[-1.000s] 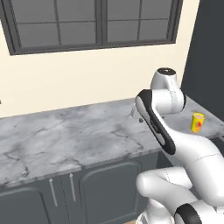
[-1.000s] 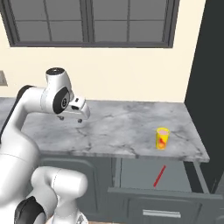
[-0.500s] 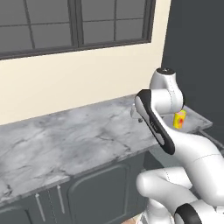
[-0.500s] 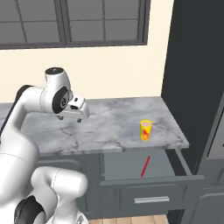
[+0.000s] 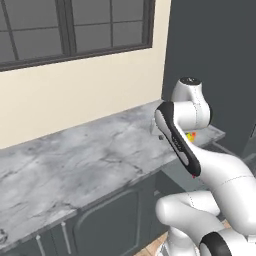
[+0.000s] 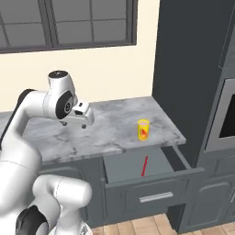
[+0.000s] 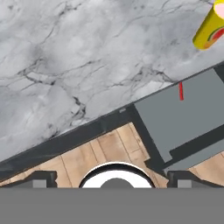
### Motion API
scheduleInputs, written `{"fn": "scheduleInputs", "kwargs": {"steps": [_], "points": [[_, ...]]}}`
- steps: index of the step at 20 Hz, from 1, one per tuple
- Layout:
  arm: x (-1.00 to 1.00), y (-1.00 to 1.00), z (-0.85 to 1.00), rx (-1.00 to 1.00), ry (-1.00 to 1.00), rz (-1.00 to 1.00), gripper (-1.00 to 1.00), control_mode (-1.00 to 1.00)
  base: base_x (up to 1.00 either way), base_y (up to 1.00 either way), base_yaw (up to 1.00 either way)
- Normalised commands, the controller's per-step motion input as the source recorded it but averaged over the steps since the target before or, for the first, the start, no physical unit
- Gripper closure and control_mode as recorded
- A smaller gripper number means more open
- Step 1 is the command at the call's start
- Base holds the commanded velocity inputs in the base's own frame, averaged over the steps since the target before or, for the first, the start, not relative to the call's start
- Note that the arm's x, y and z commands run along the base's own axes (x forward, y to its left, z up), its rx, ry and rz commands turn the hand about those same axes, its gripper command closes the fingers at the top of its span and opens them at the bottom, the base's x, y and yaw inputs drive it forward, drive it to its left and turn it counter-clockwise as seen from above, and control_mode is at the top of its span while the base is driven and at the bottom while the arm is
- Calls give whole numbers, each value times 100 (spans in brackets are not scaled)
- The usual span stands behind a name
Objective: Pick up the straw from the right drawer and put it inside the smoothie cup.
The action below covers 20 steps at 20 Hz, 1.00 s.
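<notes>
The right drawer (image 6: 125, 167) stands pulled out below the marble counter (image 6: 105, 133), and the thin red straw (image 6: 144, 166) lies on its flat grey bottom. On the counter just above it stands the yellow smoothie cup (image 6: 143, 130), upright. My gripper (image 6: 74, 125) hovers over the counter well to the left of the cup, open and holding nothing. The hand view looks down on the counter edge, with the straw (image 7: 180, 91) in the drawer (image 7: 192, 118) and the cup (image 7: 209, 29) at the upper right. In the left base view my arm hides most of the cup (image 5: 191, 136).
A tall dark cabinet with a built-in oven (image 6: 225, 114) rises right beside the drawer. Dark cabinet doors (image 5: 107, 220) run under the counter to the left. A window (image 6: 69, 23) sits above the counter, with wooden floor (image 7: 109, 148) below.
The base has driven to the right, so the whole scene slid left in both base views; the drawer, straw and cup look no nearer. The arm keeps its pose and the gripper stays open.
</notes>
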Motion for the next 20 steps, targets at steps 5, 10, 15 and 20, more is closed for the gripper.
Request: {"fn": "scheduleInputs", "kwargs": {"steps": [5, 10, 15, 20], "points": [[0, 0, 0, 0, 0, 0, -100, 100, -34, 37, -29], [0, 0, 0, 0, 0, 0, -100, 100, -15, 15, -30], [0, 0, 0, 0, 0, 0, -100, 100, 0, 0, -29], [0, 0, 0, 0, 0, 0, -100, 100, 0, 3, -28]]}}
